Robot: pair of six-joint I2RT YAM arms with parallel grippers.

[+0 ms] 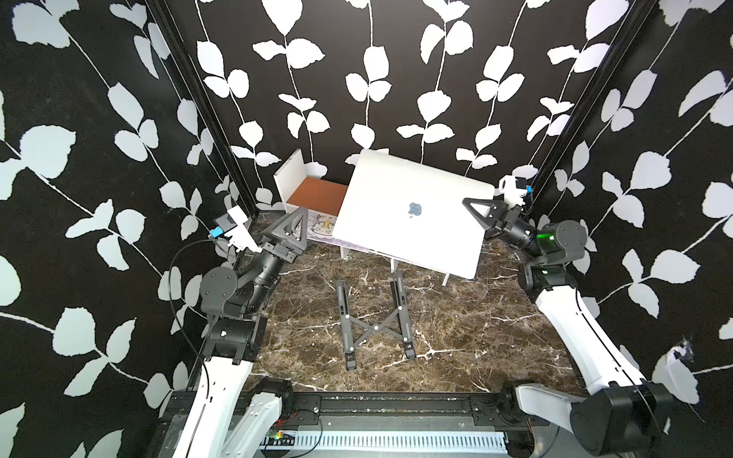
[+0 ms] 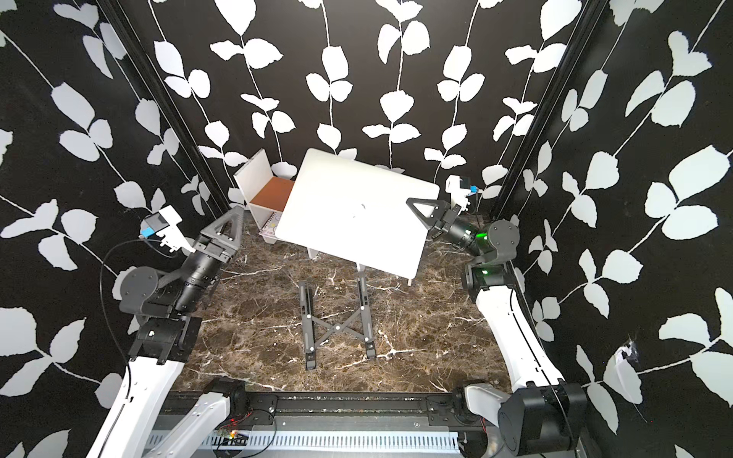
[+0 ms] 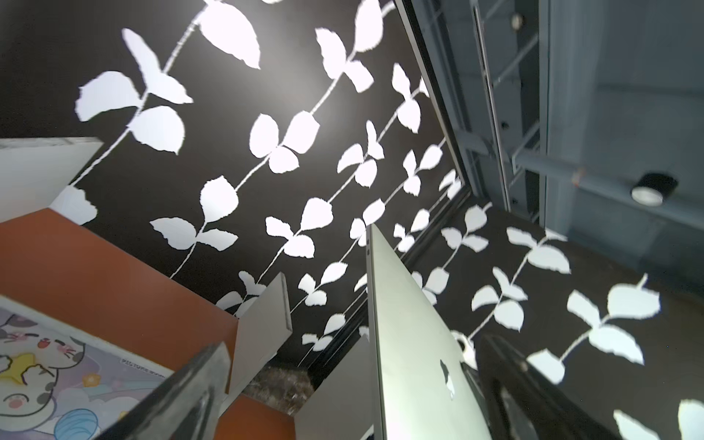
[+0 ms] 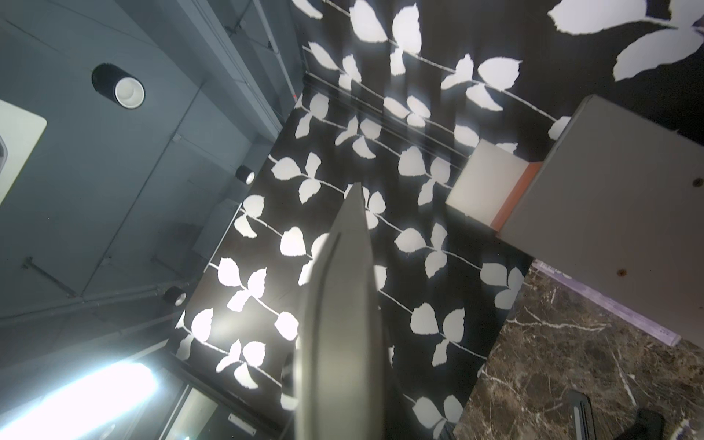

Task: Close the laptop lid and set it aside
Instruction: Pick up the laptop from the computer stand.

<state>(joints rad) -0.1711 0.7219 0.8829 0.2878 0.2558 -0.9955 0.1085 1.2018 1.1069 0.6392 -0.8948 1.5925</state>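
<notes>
Right now, in both top views, the laptop (image 1: 408,222) sits tilted mid-frame with the laptop lid (image 2: 357,190) down, its long axis running left to right. The right gripper (image 1: 474,208) pinches its right short edge. The left gripper (image 1: 299,228) gapes empty just beside the left edge, so I'd judge the carrying falls to the right arm. I count one laptop, one black stand (image 1: 375,321) lower down, one notebook (image 1: 321,228) and one small desk (image 1: 313,194). Left wrist: fingers (image 3: 190,384) spread wide, laptop (image 3: 411,343) beyond them. Right wrist: what I take for the laptop's grey edge (image 4: 339,304) fills the grip.
</notes>
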